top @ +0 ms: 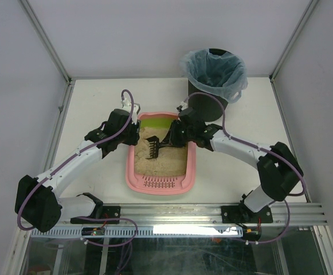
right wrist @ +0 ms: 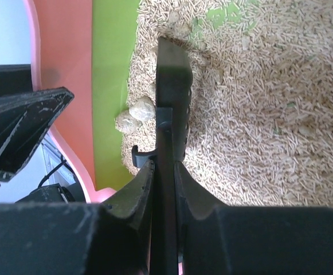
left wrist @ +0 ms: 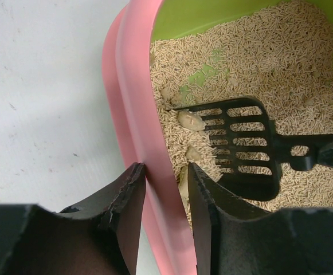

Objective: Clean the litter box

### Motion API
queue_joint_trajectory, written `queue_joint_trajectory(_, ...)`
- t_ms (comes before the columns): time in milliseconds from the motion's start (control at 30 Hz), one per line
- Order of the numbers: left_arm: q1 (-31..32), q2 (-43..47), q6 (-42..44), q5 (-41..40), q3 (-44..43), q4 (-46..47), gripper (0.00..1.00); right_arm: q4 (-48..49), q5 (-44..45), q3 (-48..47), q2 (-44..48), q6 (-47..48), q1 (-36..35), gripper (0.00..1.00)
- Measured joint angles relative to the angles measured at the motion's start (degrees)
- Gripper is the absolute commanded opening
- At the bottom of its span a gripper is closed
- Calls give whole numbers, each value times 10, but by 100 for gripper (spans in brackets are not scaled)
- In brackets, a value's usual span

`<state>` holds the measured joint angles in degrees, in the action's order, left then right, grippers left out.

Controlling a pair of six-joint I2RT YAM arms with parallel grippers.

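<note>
The pink litter box point(top: 160, 186) with a lime-green inner wall and beige litter lies mid-table. My left gripper point(top: 133, 133) sits at its left rim. In the left wrist view its jaws point(left wrist: 165, 167) straddle the pink rim point(left wrist: 132, 86). My right gripper point(top: 169, 140) is shut on the handle of the black slotted scoop point(top: 153, 150), whose blade rests in the litter near the left wall. A pale clump point(left wrist: 190, 120) lies on the scoop's edge point(left wrist: 241, 143). In the right wrist view the jaws point(right wrist: 163, 166) clamp the scoop point(right wrist: 172, 74) edge-on, with two clumps point(right wrist: 142, 107) beside it.
A black cylindrical bin point(top: 214, 74) lined with a pale blue bag stands behind the box's far right corner. Bare green floor point(left wrist: 203, 77) shows through the litter near the far end. White walls and metal posts enclose the table.
</note>
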<state>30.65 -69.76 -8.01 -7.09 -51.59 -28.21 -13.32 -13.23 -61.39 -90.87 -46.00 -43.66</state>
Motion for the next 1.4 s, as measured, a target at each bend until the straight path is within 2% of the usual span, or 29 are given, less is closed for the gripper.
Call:
queue_joint_trajectory(600,0,0,0,0,0,0,35,78,-11,168,205,-75,47,0)
queue_joint_trajectory(800,0,0,0,0,0,0,35,134,-33,275,310,-117,66,0)
queue_joint_trajectory(967,0,0,0,-1,0,0,35,219,-37,396,422,-198,88,0)
queue_joint_trajectory(1033,0,0,0,-1,0,0,35,252,-51,428,437,-228,96,0)
queue_joint_trajectory(1233,0,0,0,-1,0,0,35,298,-78,469,473,-290,149,0)
queue_joint_trajectory(1400,0,0,0,-1,0,0,35,290,-106,427,461,-287,156,0)
